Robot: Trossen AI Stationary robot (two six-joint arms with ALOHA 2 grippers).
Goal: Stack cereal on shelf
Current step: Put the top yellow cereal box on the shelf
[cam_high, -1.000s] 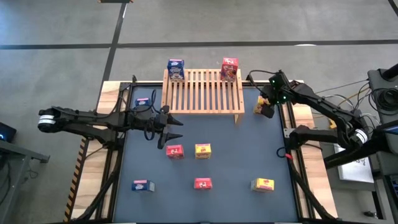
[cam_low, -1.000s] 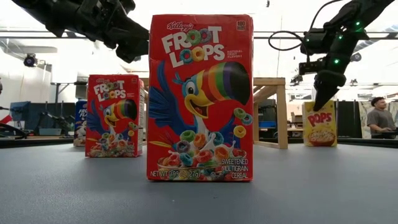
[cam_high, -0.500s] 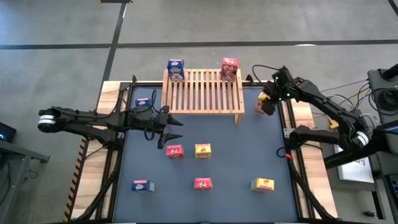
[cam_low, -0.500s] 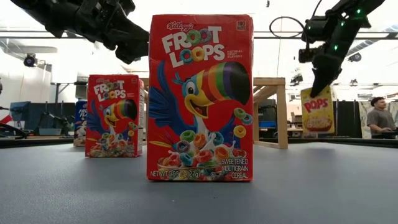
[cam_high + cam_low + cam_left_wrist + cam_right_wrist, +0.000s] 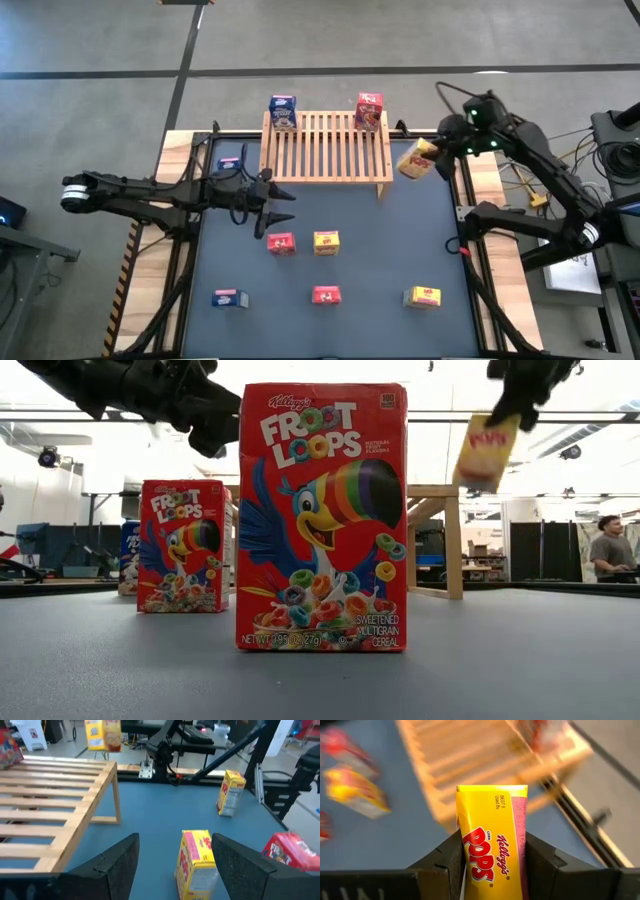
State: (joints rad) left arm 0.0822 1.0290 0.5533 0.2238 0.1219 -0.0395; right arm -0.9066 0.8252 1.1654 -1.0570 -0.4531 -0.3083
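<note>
Right wrist view: the right gripper (image 5: 492,865) clamps a yellow Kellogg's Corn Pops box (image 5: 492,845), lifted off the table at the shelf's (image 5: 326,147) 3 o'clock. Low view shows red Froot Loops boxes (image 5: 322,517). Left gripper (image 5: 283,207) hangs wide apart at the shelf's 8 o'clock.

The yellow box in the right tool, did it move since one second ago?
Yes. The yellow box rose off the table and shifted toward the shelf, now hanging beside its right end, gripped by the right tool.
</note>
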